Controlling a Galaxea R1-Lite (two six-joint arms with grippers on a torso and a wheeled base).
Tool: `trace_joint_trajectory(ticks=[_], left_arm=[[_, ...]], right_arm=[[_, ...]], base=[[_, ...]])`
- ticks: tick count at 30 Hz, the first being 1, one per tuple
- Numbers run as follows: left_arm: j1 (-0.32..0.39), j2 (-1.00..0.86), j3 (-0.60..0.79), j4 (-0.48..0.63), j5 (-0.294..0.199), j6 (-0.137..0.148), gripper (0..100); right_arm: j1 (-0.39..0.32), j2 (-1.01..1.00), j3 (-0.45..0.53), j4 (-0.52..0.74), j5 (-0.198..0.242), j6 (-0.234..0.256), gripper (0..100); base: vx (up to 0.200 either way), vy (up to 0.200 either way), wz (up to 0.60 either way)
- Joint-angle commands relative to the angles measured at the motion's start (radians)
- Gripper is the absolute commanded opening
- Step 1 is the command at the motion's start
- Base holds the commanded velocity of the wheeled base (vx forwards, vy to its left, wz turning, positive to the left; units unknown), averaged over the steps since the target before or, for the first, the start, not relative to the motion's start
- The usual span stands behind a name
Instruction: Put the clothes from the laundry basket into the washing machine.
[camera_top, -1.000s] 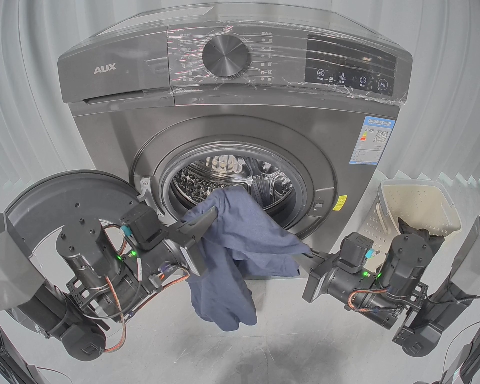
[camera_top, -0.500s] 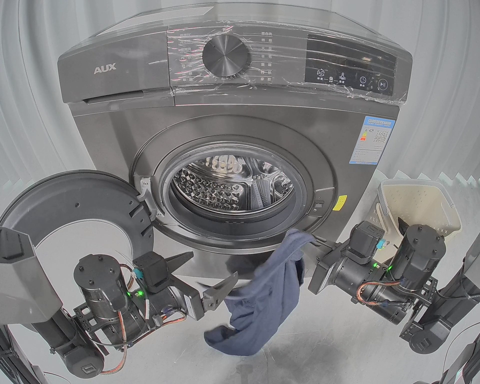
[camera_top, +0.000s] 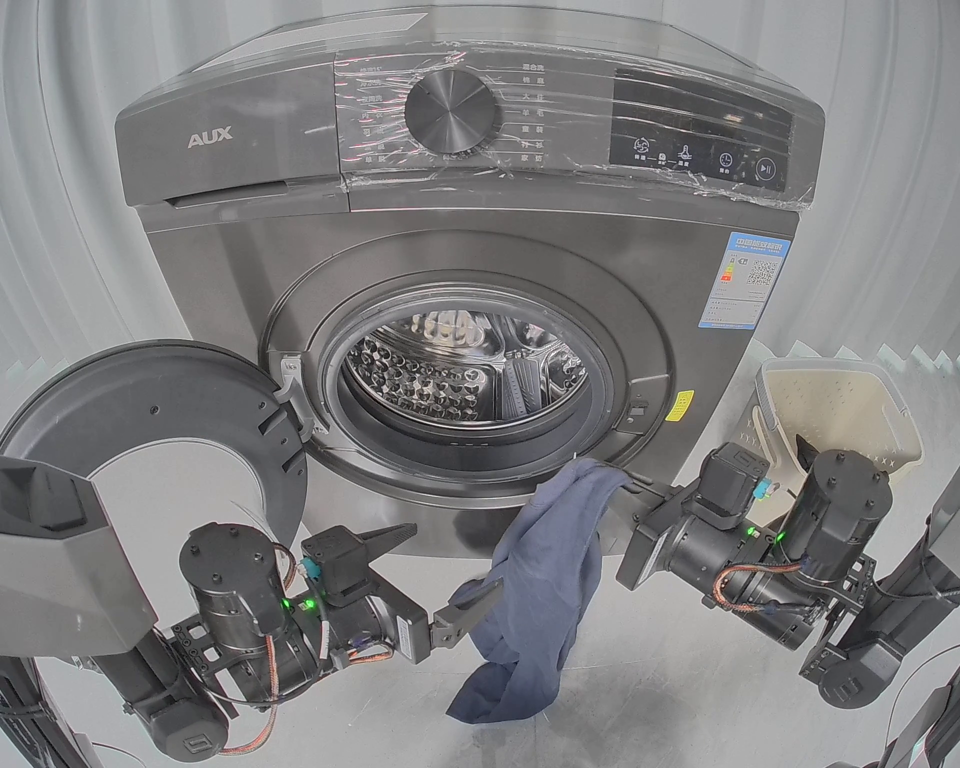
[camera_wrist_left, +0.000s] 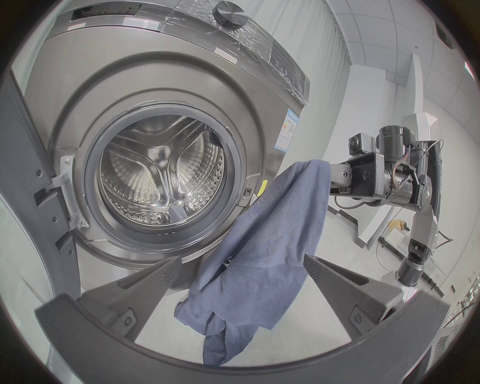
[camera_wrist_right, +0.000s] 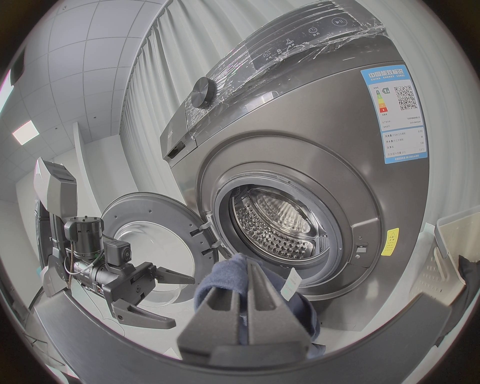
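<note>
A blue garment (camera_top: 540, 590) hangs in front of the washing machine (camera_top: 460, 230), below the open drum (camera_top: 465, 370). My right gripper (camera_top: 615, 485) is shut on its top edge, to the lower right of the door opening. In the right wrist view the shut fingers (camera_wrist_right: 250, 300) pinch the blue cloth (camera_wrist_right: 225, 275). My left gripper (camera_top: 445, 568) is open, in the air below the door opening, one fingertip close to the cloth's left side. From the left wrist the garment (camera_wrist_left: 270, 235) hangs just beyond the spread fingers (camera_wrist_left: 150, 285). The laundry basket (camera_top: 880, 400) holds a dark garment (camera_top: 805, 455).
The round door (camera_top: 150, 410) is swung open to the left, right behind my left arm. The basket stands on the floor at the machine's right corner, behind my right arm. Bare grey floor (camera_top: 620, 700) lies beneath the hanging cloth.
My left gripper let go of the garment at the drum mouth, dropped low and opened, then shifted right toward the cloth. The garment fell from the opening and now hangs from my right gripper alone.
</note>
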Motion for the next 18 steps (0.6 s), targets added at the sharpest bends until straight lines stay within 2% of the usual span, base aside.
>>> trace_joint_trajectory(ticks=[1,7,15,18], left_arm=[[-0.005,0.052,-0.035,-0.001,-0.003,0.02,100],[-0.041,0.072,-0.091,-0.001,-0.012,0.023,100],[-0.048,0.124,-0.178,-0.001,-0.028,0.026,100],[-0.062,0.144,-0.204,-0.001,-0.028,0.026,100]], right_arm=[[0.001,0.004,-0.003,-0.001,-0.007,0.0,0],[0.003,0.017,-0.004,0.001,-0.013,0.0,0],[0.006,0.052,-0.029,0.01,-0.018,0.0,0],[0.006,0.064,-0.056,0.021,-0.061,0.0,0]], base=[[0.0,0.0,0.0],[0.0,0.0,0.0],[0.0,0.0,0.0],[0.0,0.0,0.0]])
